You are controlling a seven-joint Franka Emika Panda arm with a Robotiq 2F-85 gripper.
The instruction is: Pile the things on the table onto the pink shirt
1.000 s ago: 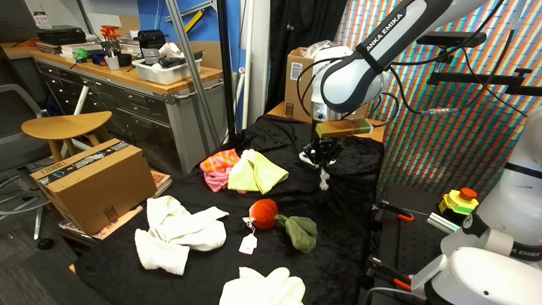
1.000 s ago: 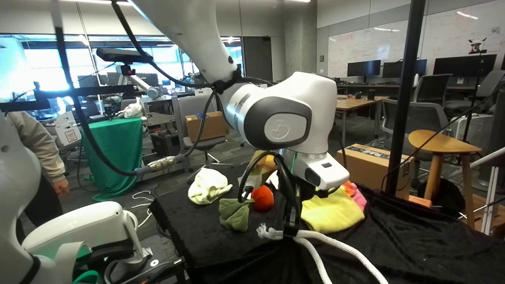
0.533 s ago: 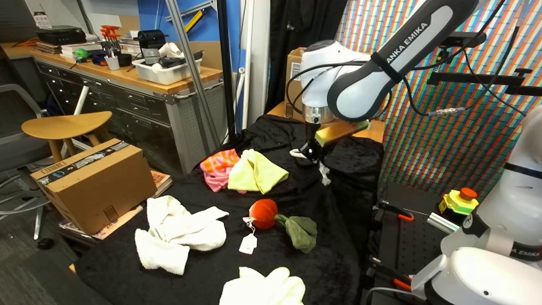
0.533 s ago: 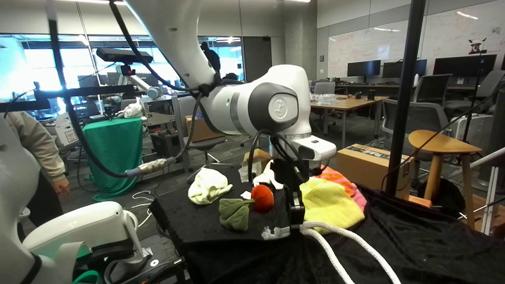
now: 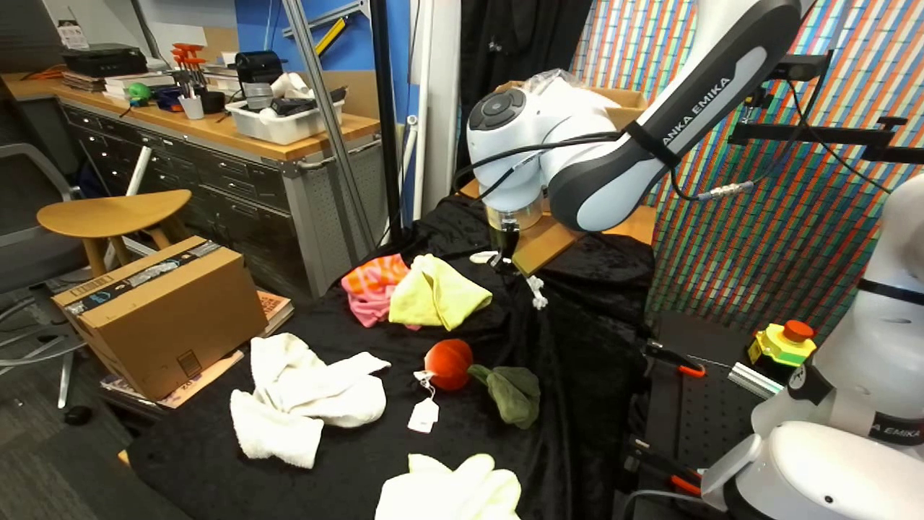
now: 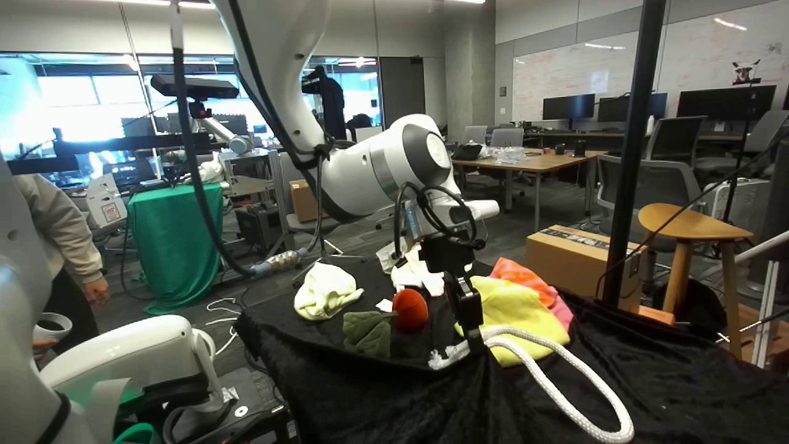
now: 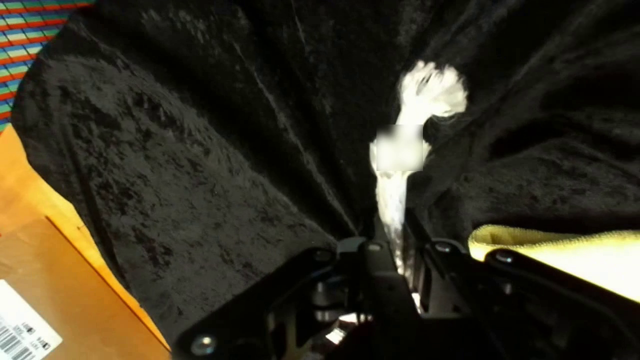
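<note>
Between the fingers (image 6: 471, 311) of the gripper (image 7: 395, 232) we see the white rope loop (image 7: 400, 155), with the fingers closed on it near its frayed end, which sticks out on one side of the fingertips while the loop itself curves away on the opposite side. Right by the fingertips, the black top of the table (image 6: 672, 376) gathers into folds that run in toward them; we cannot tell whether any of that fabric is caught as well. Near the fingers, yet apart from them, we find the yellow-green cloth (image 5: 442, 296) and, directly beyond it, partly covered by it, the pink shirt (image 5: 372, 296). Farther out from the fingers lie the small red ball (image 5: 449, 363) and, just beside it, the dark green cloth (image 5: 514, 396). Farther again we make out a large white cloth (image 5: 310, 393) and the pale yellow cloth (image 6: 325, 293). In the wrist view, across the fingers from the yellow-green cloth, a brown box (image 7: 80, 270) stands past the edge of the black top.
</note>
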